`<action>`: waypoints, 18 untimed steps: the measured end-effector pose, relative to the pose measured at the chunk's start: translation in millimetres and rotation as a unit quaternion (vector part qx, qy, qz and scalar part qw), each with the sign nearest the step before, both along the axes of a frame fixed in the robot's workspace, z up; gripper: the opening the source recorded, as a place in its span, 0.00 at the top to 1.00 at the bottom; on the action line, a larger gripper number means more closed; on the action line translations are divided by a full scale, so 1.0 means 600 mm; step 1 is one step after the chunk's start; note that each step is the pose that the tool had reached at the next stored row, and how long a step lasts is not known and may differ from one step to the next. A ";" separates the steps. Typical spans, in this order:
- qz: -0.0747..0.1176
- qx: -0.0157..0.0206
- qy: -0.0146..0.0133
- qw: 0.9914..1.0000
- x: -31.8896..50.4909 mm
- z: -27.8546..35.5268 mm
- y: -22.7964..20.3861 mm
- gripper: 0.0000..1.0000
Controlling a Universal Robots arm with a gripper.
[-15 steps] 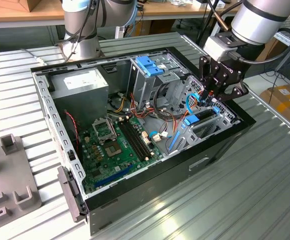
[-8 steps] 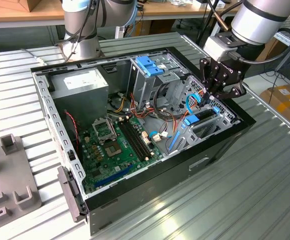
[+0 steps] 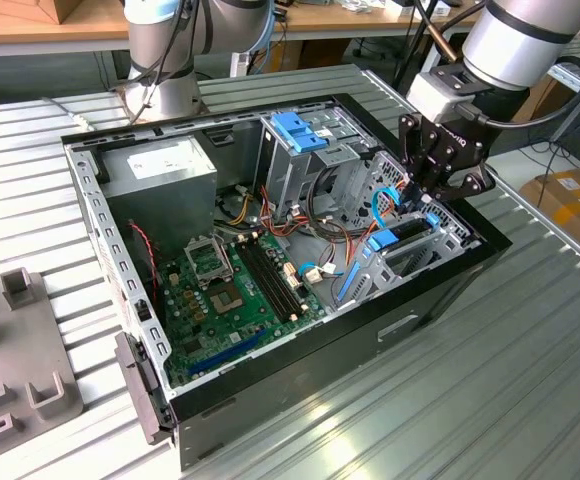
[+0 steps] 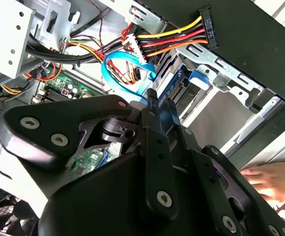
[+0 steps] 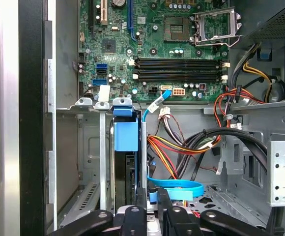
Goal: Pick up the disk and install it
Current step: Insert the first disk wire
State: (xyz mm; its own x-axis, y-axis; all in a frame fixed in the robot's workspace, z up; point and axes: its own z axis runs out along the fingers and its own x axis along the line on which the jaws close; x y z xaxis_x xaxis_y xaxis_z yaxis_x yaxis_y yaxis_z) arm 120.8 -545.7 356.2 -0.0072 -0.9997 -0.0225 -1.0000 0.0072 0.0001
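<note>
— While the black metal gripper (image 3: 436, 195) hangs that low inside the open black computer case (image 3: 440, 290), can you say what it has hold of?

— Whether it is clamped or slack I cannot tell; its own linkage covers the tip. What I can say is that it sits at the near end of the disk (image 5: 125, 142), the flat dark grey drive in its bright blue plastic caddy, directly under the gripper.

— So the disk is already in the case?

— Yes. It stands on edge in a slot of the bare silver sheet-metal drive cage (image 5: 91, 147), lying between the rails with its blue handle end pointing away from the gripper. I judge the install well along. The gripper is probably placed at that end to bring a data cable's end to the drive.

— And that loop just beside the gripper?

— A flat light-blue data cable (image 5: 179, 187), curled next to the slot. A yellow, red and orange wire bundle (image 4: 172, 37) runs a little beyond it. The blue cable runs to the gripper's fingertips, likely to be plugged into the drive.

— Farther out?

— The green motherboard (image 5: 182, 49) lies past the cage, and the ribbed metal table (image 3: 510, 400) lies around the case. A person's hand (image 4: 268, 179) rests outside the case, apart from the gripper.
</note>
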 end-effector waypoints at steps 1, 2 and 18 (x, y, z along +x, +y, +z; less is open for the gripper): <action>0.000 0.000 0.000 1.000 0.000 0.000 0.0000 0.76; 0.000 0.000 0.000 1.000 0.000 0.000 0.0000 0.76; 0.000 0.017 0.000 1.000 0.000 0.000 -0.0004 0.84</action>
